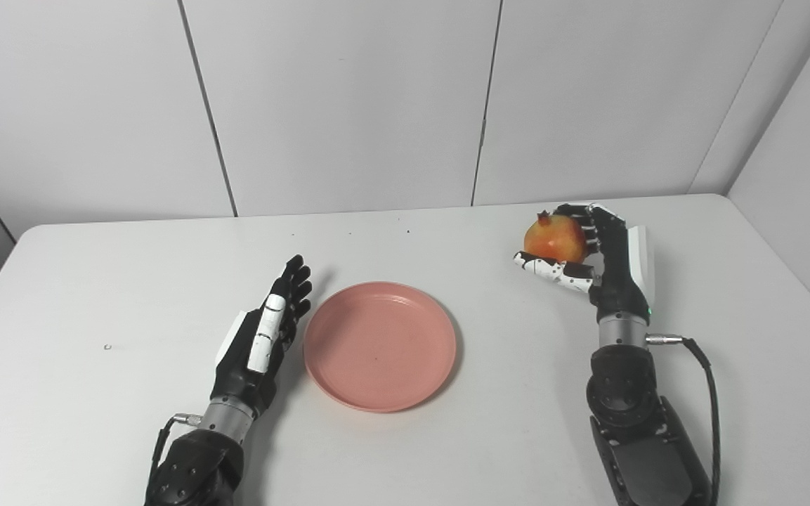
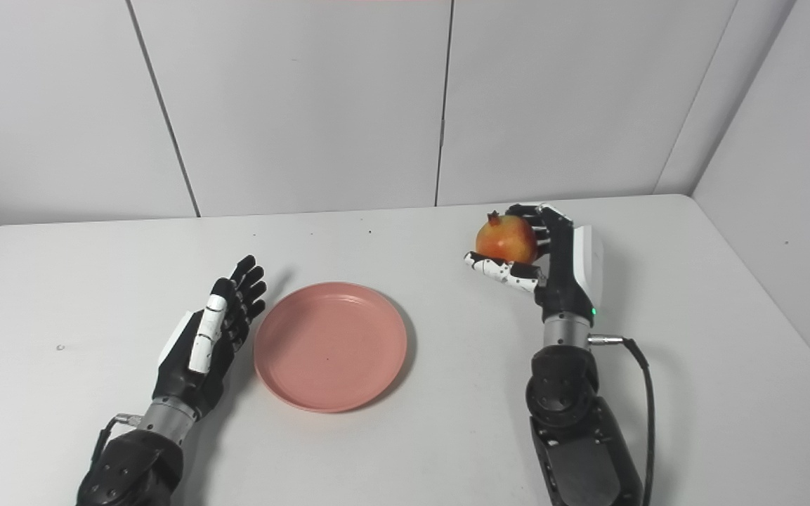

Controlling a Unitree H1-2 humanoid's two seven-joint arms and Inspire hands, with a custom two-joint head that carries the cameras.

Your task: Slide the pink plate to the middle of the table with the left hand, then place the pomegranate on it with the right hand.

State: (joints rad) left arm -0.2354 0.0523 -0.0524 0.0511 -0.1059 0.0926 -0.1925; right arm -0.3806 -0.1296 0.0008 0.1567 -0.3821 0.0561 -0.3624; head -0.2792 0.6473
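My pink plate [image 1: 380, 344] looks like matt, smooth plastic. The pomegranate [image 1: 554, 239] has a slightly glossy skin. The white surface [image 1: 95, 295] is smooth and matt; my hands' shells look like hard plastic.

We see the white table [image 1: 95, 295] largely bare. The pink plate [image 1: 380, 344] lies flat near the centre, its shallow well unoccupied and open from above. The left hand [image 1: 264, 334], fingers extended, sits just beside the plate's left rim, so that side is closed to approach. Between the plate and the right hand [image 1: 598, 256], which is wrapped around the pomegranate [image 1: 554, 239] at the far right, we find an unobstructed strip of tabletop. The far edge meets wall panels [image 1: 348, 105], which bound any reach beyond it. A cable [image 1: 707, 379] trails beside the right forearm.
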